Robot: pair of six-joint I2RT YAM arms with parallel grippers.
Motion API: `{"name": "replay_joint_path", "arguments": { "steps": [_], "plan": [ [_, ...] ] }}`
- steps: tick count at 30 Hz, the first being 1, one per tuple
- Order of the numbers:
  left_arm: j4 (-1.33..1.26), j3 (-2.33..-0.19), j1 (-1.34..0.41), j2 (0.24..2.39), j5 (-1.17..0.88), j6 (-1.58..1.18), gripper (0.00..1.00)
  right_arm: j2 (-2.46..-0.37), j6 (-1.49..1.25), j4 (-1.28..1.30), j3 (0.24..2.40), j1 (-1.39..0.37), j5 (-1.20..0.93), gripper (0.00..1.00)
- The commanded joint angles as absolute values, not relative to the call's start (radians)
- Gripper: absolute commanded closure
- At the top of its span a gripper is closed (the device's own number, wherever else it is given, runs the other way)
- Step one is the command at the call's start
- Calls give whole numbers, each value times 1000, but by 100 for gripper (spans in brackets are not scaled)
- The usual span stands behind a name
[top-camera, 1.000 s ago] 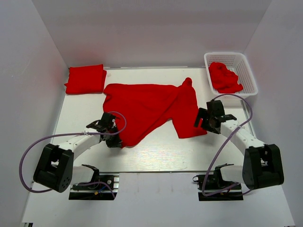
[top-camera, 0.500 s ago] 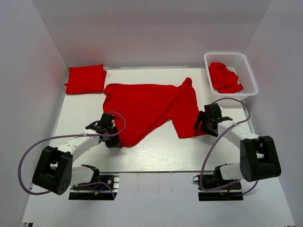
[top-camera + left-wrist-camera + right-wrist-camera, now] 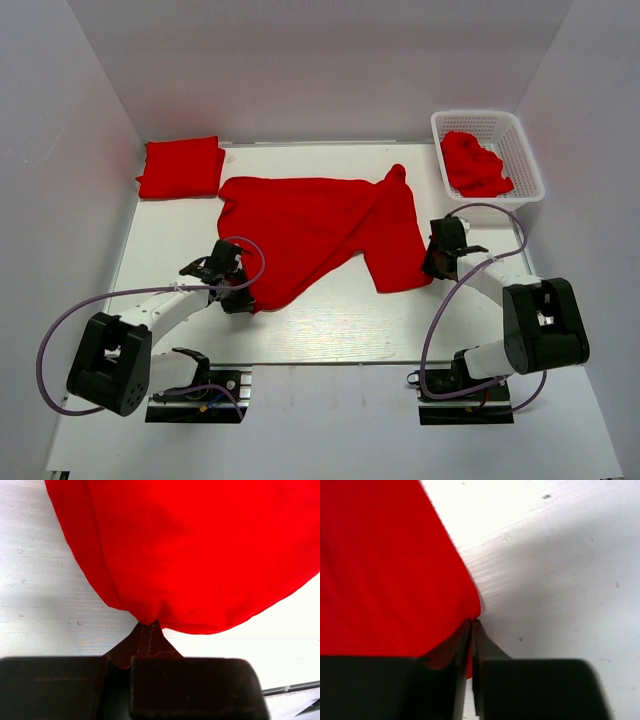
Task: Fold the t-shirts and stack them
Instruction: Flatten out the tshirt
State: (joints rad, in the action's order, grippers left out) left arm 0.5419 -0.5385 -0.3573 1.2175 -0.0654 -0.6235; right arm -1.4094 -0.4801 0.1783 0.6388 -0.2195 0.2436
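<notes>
A bright red t-shirt [image 3: 320,225] lies spread and rumpled across the middle of the table. My left gripper [image 3: 238,300] is shut on its near left corner; in the left wrist view the cloth [image 3: 200,555] bunches into the closed fingertips [image 3: 148,626]. My right gripper [image 3: 432,262] is shut on the shirt's right edge, with red fabric [image 3: 385,570] pinched between the closed fingertips [image 3: 472,622]. A folded red t-shirt [image 3: 181,166] rests at the back left. Another crumpled t-shirt [image 3: 474,164] sits in the basket.
The white lattice basket [image 3: 525,150] stands at the back right, just beyond the right arm. White walls enclose the table on the left, back and right. Purple cables loop from both arms near the table's front edge.
The right gripper moved in to the shirt's right edge and went from open to shut on it. The left gripper stayed shut on the near left corner.
</notes>
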Motion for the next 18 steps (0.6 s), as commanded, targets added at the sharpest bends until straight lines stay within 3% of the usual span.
{"name": "replay_joint_path", "arguments": {
  "steps": [1, 5, 9, 18],
  "plan": [
    [560, -538, -359, 1197, -25, -612, 100, -1437, -480, 201, 617, -232, 180, 98],
    [569, -575, -359, 1178, -25, -612, 100, -1428, -463, 190, 634, -242, 170, 100],
    [587, -662, -359, 1118, 12, -577, 100, -1292, -385, 140, 679, -241, 158, 100],
    [636, -1038, -348, 1049, 181, -488, 100, -1037, -290, 28, 935, -235, 127, 100]
  ]
}}
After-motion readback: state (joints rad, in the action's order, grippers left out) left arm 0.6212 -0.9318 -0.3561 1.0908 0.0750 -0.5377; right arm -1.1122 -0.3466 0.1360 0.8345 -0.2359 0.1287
